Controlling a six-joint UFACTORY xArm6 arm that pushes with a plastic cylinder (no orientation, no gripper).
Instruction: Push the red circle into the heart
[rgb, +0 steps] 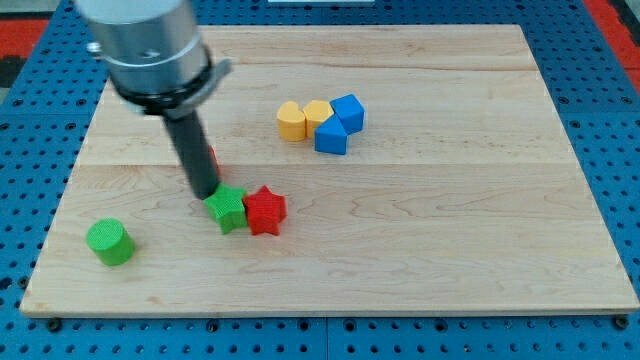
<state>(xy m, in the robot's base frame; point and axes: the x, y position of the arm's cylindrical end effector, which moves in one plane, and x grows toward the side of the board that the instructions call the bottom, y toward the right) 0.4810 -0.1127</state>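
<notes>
My dark rod comes down from the view's top left, and my tip (206, 194) rests on the board at the upper left edge of a green star (228, 209). A sliver of a red block (212, 158), the red circle, shows just right of the rod and is mostly hidden behind it. Two yellow blocks (291, 121) (318, 113) sit side by side up and to the right. One of them is the heart, but I cannot tell which. They are well apart from the red circle.
A red star (265, 210) touches the green star's right side. Two blue blocks (347, 110) (330, 136) press against the right of the yellow pair. A green cylinder (109, 242) stands near the board's lower left. The wooden board (450, 250) ends in blue pegboard.
</notes>
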